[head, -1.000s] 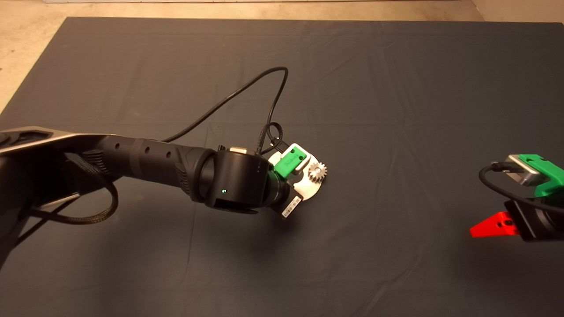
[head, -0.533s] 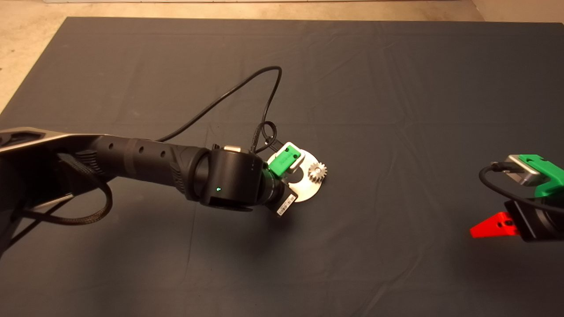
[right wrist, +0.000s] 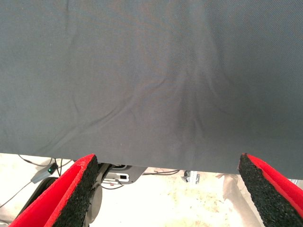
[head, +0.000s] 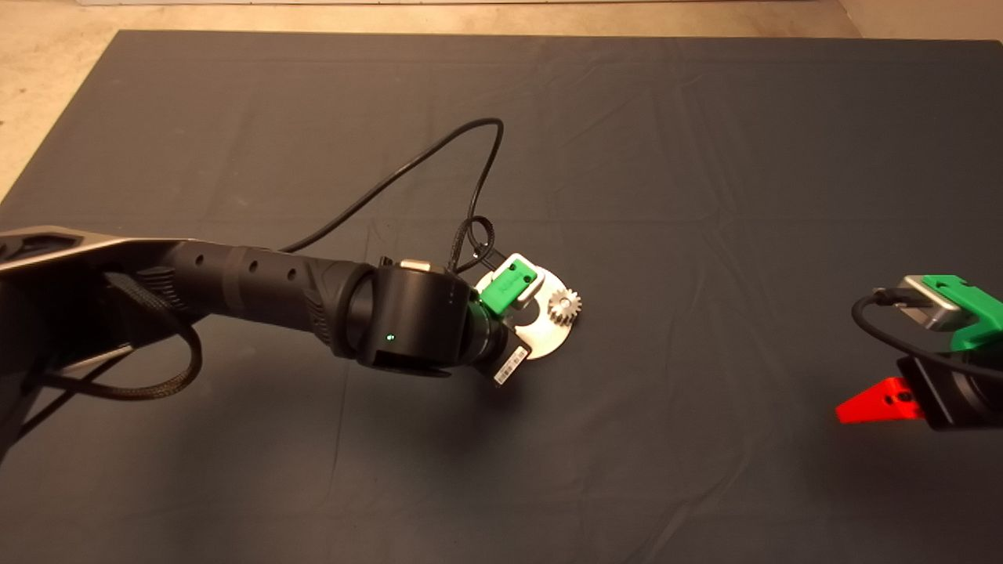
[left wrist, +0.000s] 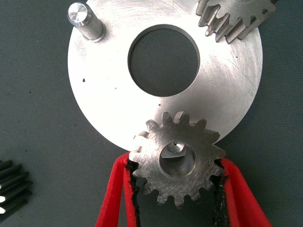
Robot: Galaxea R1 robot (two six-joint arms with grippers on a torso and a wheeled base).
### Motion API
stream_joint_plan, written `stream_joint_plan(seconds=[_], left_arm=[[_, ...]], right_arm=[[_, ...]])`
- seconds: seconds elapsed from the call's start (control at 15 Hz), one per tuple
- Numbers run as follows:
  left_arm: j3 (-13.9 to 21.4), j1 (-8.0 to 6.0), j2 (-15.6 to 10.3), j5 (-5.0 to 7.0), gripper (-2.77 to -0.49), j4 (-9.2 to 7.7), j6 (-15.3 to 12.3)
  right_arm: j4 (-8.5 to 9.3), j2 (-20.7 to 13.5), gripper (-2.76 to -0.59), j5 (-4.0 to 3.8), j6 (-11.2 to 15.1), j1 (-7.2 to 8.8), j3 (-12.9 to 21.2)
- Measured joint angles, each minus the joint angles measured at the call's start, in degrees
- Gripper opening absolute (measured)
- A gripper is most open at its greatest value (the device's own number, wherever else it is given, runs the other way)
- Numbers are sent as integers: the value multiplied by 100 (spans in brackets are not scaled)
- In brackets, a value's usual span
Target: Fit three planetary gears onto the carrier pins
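Observation:
The shiny round disc [left wrist: 109, 94] lies on the dark mat, also seen mid-table in the head view as disc [head: 548, 337]. One carrier pin [left wrist: 85, 19] stands bare. One planetary gear [left wrist: 235, 16] sits at the disc's edge, the same gear [head: 564, 304] in the head view. My left gripper [left wrist: 176, 163] is shut on a second gear [left wrist: 156, 175] at the disc's rim, and a pin tip [left wrist: 173, 150] shows off-centre inside its bore. A third, shadowed gear [left wrist: 9, 189] lies on the mat beside the disc. My right gripper [right wrist: 168, 158] is open and parked at the lower right [head: 870, 407].
The left arm [head: 258, 286] reaches in across the mat and covers part of the disc from above. A black cable [head: 439, 157] loops over the mat behind the wrist. The mat's edge with floor and cables beyond [right wrist: 156, 189] shows in the right wrist view.
The left wrist has shifted slightly to the left over the last second. The disc and the gear on it have stayed put, and the right arm has not moved.

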Motion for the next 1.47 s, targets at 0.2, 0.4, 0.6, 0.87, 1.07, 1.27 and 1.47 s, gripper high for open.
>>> stream_joint_plan(seconds=[0.2,0.4,0.6,0.87,1.07,1.27,1.47], left_arm=[[0,0,0,0,-264,1,0],[-2,0,4,0,-264,1,2],[-29,4,10,-9,-264,9,1],[-48,21,11,-21,-264,56,0],[-48,21,11,-23,-264,62,0],[-50,33,11,-32,-264,70,-2],[-63,92,8,-59,-264,108,-5]], right_arm=[[0,1,-115,0,0,0,0],[0,0,-115,0,-2,0,0],[0,0,-115,0,0,0,0],[1,0,-115,0,0,0,0],[4,0,-115,0,0,0,0],[4,0,-115,0,0,0,0],[9,0,-115,0,0,0,0]])
